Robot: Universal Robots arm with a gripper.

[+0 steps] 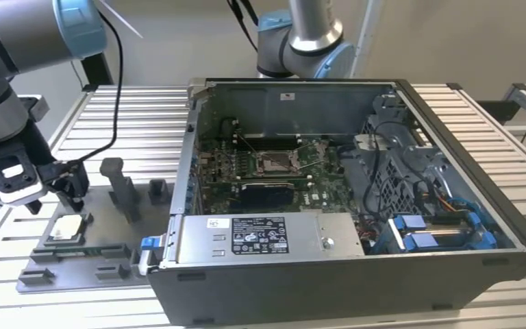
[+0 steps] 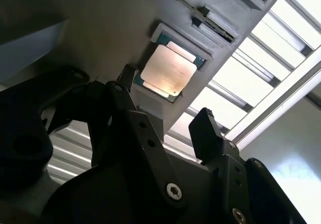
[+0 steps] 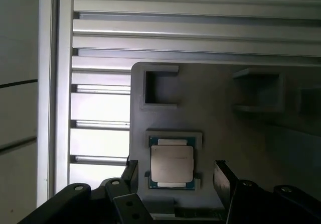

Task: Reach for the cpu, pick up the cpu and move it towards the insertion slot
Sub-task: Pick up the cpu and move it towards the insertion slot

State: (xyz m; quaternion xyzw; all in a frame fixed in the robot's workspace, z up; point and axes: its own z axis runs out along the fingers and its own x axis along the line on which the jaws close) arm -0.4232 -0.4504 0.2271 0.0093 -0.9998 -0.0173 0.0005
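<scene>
gripper (image 3: 175, 171) jaws apart abv cpu (image 3: 172, 164) | cpu in gry tray (image 3: 225, 133) recess

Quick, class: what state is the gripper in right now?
Gripper: open, holding nothing, poised over the cpu.

a robotics lab or assembly test cell: one industrial robot arm (image 1: 7, 41) and a second arm (image 1: 304, 41) stand at a counter (image 1: 487, 123) of ribbed aluminium profiles. on it sit an opened computer case (image 1: 336, 295), its green board (image 1: 244, 171) bare, and a grey moulded fixture plate (image 1: 103, 236) seating a cpu (image 1: 66, 228). plain pale walls (image 1: 446, 41) stand behind.
</scene>
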